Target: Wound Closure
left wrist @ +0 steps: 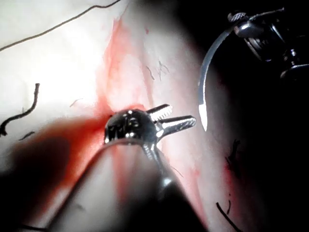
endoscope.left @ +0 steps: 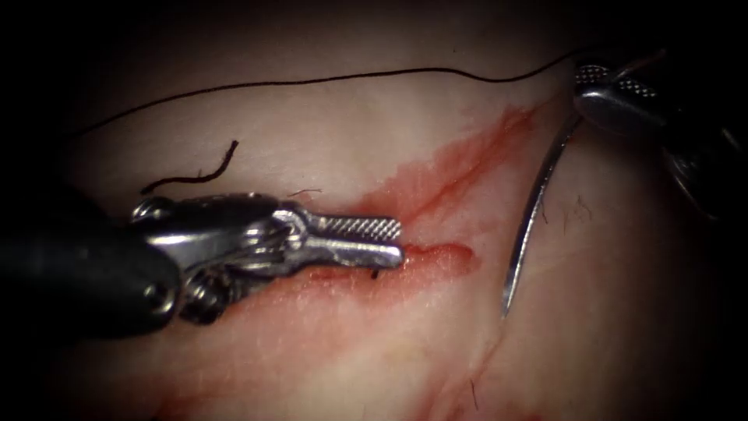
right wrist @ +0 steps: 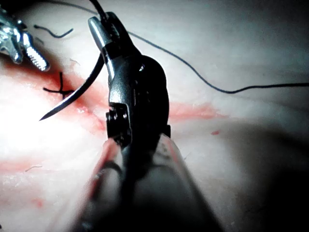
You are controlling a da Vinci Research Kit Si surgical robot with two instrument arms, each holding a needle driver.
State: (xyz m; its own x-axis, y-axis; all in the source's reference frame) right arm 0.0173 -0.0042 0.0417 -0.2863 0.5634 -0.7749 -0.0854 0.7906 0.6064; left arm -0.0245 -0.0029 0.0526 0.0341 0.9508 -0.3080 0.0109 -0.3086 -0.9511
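My left tool [endoscope.left: 399, 240] lies over the red cut [endoscope.left: 436, 183] in the tissue [endoscope.left: 327, 132], jaws a little open and holding nothing; the left wrist view shows the same open jaws [left wrist: 183, 116]. At the upper right, my right tool [endoscope.left: 583, 87] is shut on the curved needle [endoscope.left: 530, 214] near its thread end. The needle hangs free to the right of the cut, its tip [endoscope.left: 505, 310] pointing down and out of the tissue. From the right tool, the black thread [endoscope.left: 312, 80] runs leftward across the far tissue. The right wrist view shows my right tool [right wrist: 98, 24] gripping the needle [right wrist: 77, 92].
A cut end of thread [endoscope.left: 195, 175] lies on the tissue left of the cut, behind the left tool. A small dark stitch [endoscope.left: 375, 273] sits in the cut just under the left tool's tips. Red fluid [endoscope.left: 483, 140] stains the tissue along the cut.
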